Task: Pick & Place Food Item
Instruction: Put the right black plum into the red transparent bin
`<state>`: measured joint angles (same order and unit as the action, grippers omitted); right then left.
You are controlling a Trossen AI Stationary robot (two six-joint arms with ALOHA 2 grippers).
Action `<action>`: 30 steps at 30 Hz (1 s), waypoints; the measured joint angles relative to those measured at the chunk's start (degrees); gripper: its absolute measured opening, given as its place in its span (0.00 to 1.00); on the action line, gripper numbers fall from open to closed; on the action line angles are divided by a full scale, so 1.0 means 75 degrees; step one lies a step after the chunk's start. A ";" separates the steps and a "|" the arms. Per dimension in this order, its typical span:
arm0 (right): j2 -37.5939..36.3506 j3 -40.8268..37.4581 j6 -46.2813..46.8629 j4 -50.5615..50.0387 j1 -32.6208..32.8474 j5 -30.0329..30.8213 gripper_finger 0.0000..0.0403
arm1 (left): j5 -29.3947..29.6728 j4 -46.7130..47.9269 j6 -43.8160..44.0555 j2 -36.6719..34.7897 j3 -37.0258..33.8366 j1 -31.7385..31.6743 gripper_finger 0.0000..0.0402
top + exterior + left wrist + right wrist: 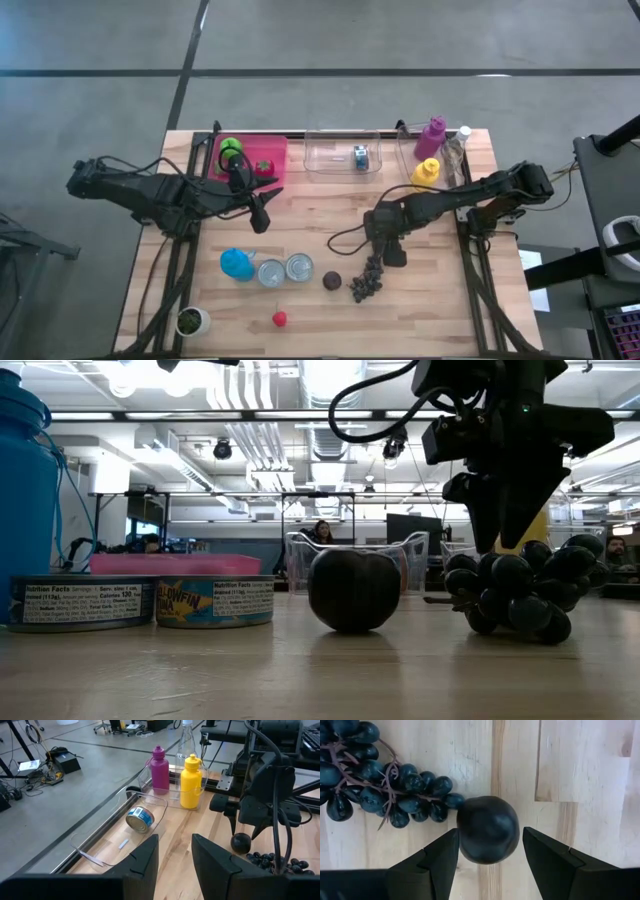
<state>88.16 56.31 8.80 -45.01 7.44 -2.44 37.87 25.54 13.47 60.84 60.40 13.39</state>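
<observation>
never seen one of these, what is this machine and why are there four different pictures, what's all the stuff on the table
It is a robot with two dark arms at a wooden table, each ending in a two-finger gripper. One picture looks straight down, one looks level across the tabletop, and two come from cameras on the arms' wrists.

On the table lie a dark plum, a bunch of dark grapes, two tins, a blue bottle, a small red fruit and a little potted plant. At the back are a pink tray and clear bins holding a tin and bottles.

The right gripper is open, its fingers on either side of the plum, not yet holding it. The left gripper waits near the pink tray, open and empty.
</observation>
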 joint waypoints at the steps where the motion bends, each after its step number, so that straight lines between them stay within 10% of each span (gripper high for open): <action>1: 0.0000 0.0000 0.0000 -0.0003 0.0000 -0.0002 0.53 | 0.0000 0.0002 0.0000 0.0000 0.0000 0.0000 0.29; 30: 0.0000 0.0000 0.0024 0.0070 0.0006 -0.0014 0.53 | -0.1944 0.0000 -0.0201 0.0006 -0.0350 -0.0003 0.29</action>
<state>88.16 56.31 8.98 -44.49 7.49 -2.55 23.29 25.54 11.97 60.88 57.78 13.37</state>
